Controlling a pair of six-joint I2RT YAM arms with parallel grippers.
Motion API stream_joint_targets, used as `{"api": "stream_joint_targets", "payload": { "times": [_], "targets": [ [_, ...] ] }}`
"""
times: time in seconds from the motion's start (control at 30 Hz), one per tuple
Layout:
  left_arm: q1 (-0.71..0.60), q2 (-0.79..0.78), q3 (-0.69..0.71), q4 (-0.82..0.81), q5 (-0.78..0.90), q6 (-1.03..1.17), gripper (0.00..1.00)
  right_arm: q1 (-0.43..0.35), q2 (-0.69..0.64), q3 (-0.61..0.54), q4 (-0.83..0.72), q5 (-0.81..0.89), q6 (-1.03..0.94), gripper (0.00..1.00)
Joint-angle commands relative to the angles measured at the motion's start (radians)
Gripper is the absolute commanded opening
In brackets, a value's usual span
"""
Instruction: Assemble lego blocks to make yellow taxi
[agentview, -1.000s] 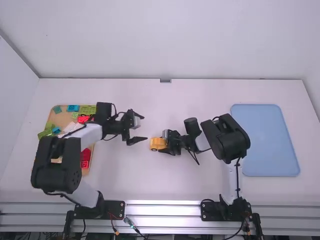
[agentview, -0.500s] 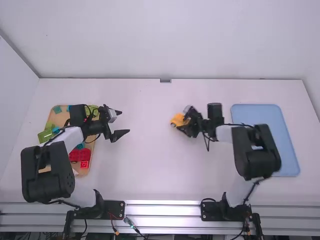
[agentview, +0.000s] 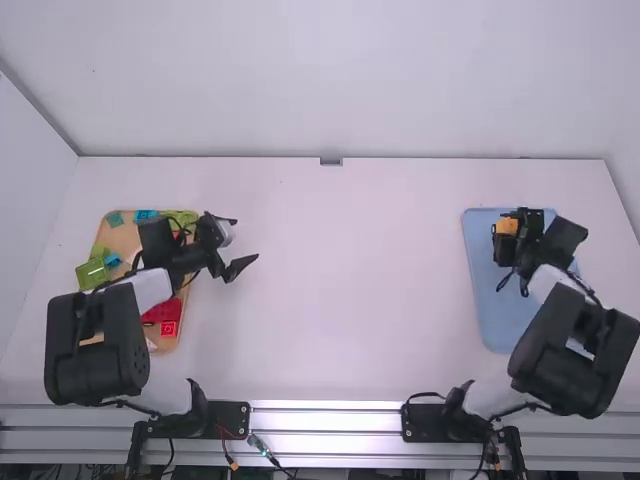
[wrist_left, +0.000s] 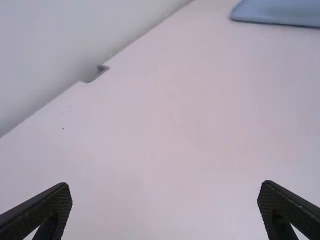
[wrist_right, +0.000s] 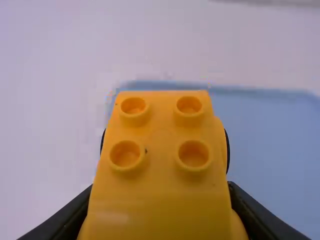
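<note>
High vw: R gripper (agentview: 508, 232) over smooth blue tray (agentview: 490, 300) w/ taxi (agentview: 507, 226); L gripper (agentview: 248, 238) wide, nr tan tray (agentview: 122, 237) of multicol. blocks (agentview: 92, 272).

L wrist vw: textured blk fingers (wrist_left: 55, 205) apart, matte wht table (wrist_left: 190, 140).

R wrist vw: pincer clamping taxi; glossy yel.-orange, 4 round hollow studs (wrist_right: 194, 153).

No readable text, labels, numbers or signs appear.

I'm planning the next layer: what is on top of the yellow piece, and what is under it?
Four bare studs top the yellow piece. Its own body covers the underside, so nothing there can be made out.
</note>
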Motion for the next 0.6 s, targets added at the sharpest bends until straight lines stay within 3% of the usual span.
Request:
{"api": "stream_joint_targets", "payload": {
  "times": [0.0,0.17,0.37,0.57],
  "targets": [
    [-0.006,-0.011,-0.013,0.050,-0.064,-0.243,0.99,-0.035,0.075,0.008,0.015,0.010,0.054,0.50],
    [-0.005,-0.011,-0.014,0.089,-0.162,-0.397,0.99,-0.071,0.155,0.008,0.052,0.011,0.083,0.57],
    [-0.005,-0.011,-0.013,0.098,-0.181,-0.480,0.99,-0.076,0.165,0.015,0.035,0.027,0.084,0.99],
    [-0.016,-0.031,-0.013,0.116,-0.259,-0.584,0.99,-0.066,0.091,0.071,-0.139,0.087,0.138,0.99]
  ]
}}
